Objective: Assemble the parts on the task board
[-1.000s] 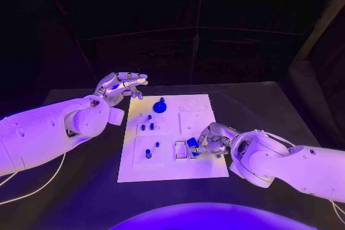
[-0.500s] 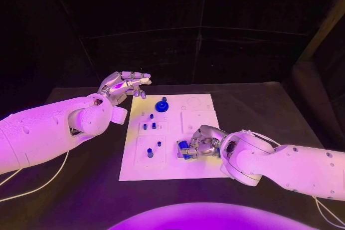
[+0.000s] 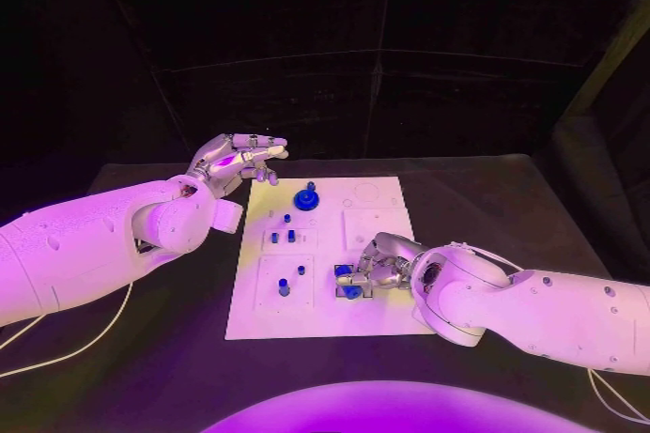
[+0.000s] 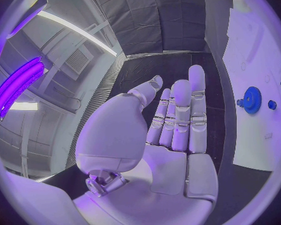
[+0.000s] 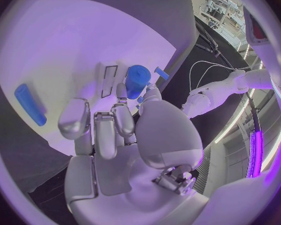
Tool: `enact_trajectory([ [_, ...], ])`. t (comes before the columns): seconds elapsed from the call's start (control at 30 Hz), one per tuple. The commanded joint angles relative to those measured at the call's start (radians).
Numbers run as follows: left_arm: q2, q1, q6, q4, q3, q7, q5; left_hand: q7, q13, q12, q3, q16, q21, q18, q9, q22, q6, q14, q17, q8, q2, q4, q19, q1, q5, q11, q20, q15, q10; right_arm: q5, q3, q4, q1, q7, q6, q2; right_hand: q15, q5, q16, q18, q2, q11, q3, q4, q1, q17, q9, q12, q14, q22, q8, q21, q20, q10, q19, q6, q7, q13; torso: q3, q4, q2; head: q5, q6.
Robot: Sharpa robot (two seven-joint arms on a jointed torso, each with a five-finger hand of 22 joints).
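Observation:
The white task board lies in the middle of the black table. My right hand is low over its near middle and pinches a blue cylindrical part between thumb and finger; the right wrist view has that part close to a rectangular slot. Another blue part lies flat on the board. A blue gear stands at the board's far end, and small blue pegs stand nearer. My left hand hovers beyond the board's far left corner, fingers spread and holding nothing.
One more blue peg stands in the near left block of the board. In the left wrist view the gear and the board lie past my open left hand. Bare black table surrounds the board.
My right hand has carried the blue part leftward a little way toward the slot. The left hand has stayed almost still.

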Motion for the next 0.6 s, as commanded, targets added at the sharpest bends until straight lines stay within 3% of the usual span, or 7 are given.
enact_trajectory([
  [0.03, 0.001, 0.002, 0.011, 0.000, 0.000, 0.002, 0.001, -0.001, -0.001, 0.006, -0.008, -0.005, -0.003, 0.005, -0.001, -0.002, -0.008, -0.004, -0.001, 0.006, 0.010, 0.000, -0.001, -0.003, 0.002, 0.002, 0.004, -0.001, -0.005, -0.048, 0.001, -0.001, 0.002, -0.015, -0.008, 0.002, -0.008, -0.063, -0.008, -0.015, -0.036, -0.001, 0.022, 0.004, -0.048, 0.052, 0.005, -0.011, 0.066, -0.004, 0.004, -0.007, -0.004, -0.005, -0.006, -0.002, 0.005, 0.002, 0.0006, -0.0009, -0.001, 0.001, 0.000],
  [0.13, 0.000, 0.002, 0.011, 0.000, 0.000, 0.002, 0.001, -0.001, -0.001, 0.006, -0.008, -0.005, -0.003, 0.005, -0.001, -0.002, -0.008, -0.004, -0.001, 0.006, 0.010, 0.000, -0.001, -0.003, 0.002, 0.002, 0.004, -0.001, -0.005, -0.064, 0.001, -0.002, 0.002, -0.021, -0.015, 0.002, -0.008, -0.112, -0.011, -0.014, -0.108, 0.002, 0.086, 0.002, -0.106, 0.048, 0.011, -0.020, 0.066, -0.009, 0.007, -0.011, -0.004, -0.007, -0.008, -0.007, 0.003, -0.001, 0.0002, -0.0014, -0.001, 0.001, 0.000],
  [0.23, 0.000, 0.002, 0.011, 0.000, 0.000, 0.003, 0.001, 0.000, -0.002, 0.006, -0.008, -0.005, -0.004, 0.005, -0.001, -0.002, -0.009, -0.004, -0.001, 0.006, 0.010, 0.000, -0.001, -0.003, 0.002, 0.002, 0.004, -0.001, -0.006, -0.081, 0.001, 0.000, 0.002, -0.026, -0.020, -0.001, -0.007, -0.125, -0.016, -0.012, -0.138, -0.001, 0.099, 0.005, -0.131, 0.039, 0.015, -0.035, 0.064, -0.020, 0.011, -0.018, -0.005, -0.013, -0.012, -0.008, 0.005, -0.012, 0.0005, -0.0016, -0.001, 0.001, 0.001],
  [0.43, -0.001, 0.002, 0.012, 0.000, 0.000, 0.004, 0.001, 0.000, -0.002, 0.006, -0.008, -0.005, -0.004, 0.005, -0.001, -0.002, -0.009, -0.004, -0.001, 0.006, 0.010, 0.000, -0.001, -0.003, 0.002, 0.002, 0.004, -0.001, -0.006, -0.097, 0.001, 0.012, 0.002, -0.020, -0.019, -0.008, -0.007, -0.126, -0.018, -0.011, -0.146, -0.001, 0.104, 0.005, -0.137, 0.038, 0.018, -0.040, 0.064, -0.023, 0.012, -0.020, -0.005, -0.014, -0.013, -0.009, 0.005, -0.014, 0.0012, -0.0011, -0.001, 0.000, -0.001],
  [0.5, -0.001, 0.002, 0.013, 0.000, 0.000, 0.004, 0.001, 0.000, -0.002, 0.006, -0.008, -0.005, -0.004, 0.005, -0.001, -0.002, -0.009, -0.004, -0.001, 0.006, 0.010, 0.000, -0.001, -0.003, 0.002, 0.002, 0.004, -0.001, -0.006, -0.100, 0.001, 0.019, 0.002, -0.011, -0.016, -0.012, -0.007, -0.110, -0.017, -0.011, -0.136, -0.002, 0.117, 0.003, -0.118, 0.040, 0.020, -0.040, 0.064, -0.022, 0.015, -0.020, -0.005, -0.013, -0.013, -0.009, 0.005, -0.011, 0.0016, -0.0011, -0.001, 0.001, -0.002],
  [0.6, -0.001, 0.002, 0.013, -0.001, 0.000, 0.003, 0.001, 0.000, -0.002, 0.006, -0.009, -0.005, -0.004, 0.005, -0.001, -0.002, -0.010, -0.005, -0.002, 0.006, 0.010, 0.000, -0.001, -0.003, 0.002, 0.003, 0.004, -0.001, -0.007, -0.104, 0.001, 0.032, 0.002, 0.006, -0.006, -0.021, -0.008, -0.092, -0.016, -0.012, -0.115, -0.003, 0.139, -0.005, -0.036, 0.045, 0.026, -0.038, 0.065, -0.018, 0.020, -0.019, -0.006, -0.009, -0.010, -0.010, 0.003, -0.004, 0.0013, -0.0014, -0.001, 0.001, -0.002],
])
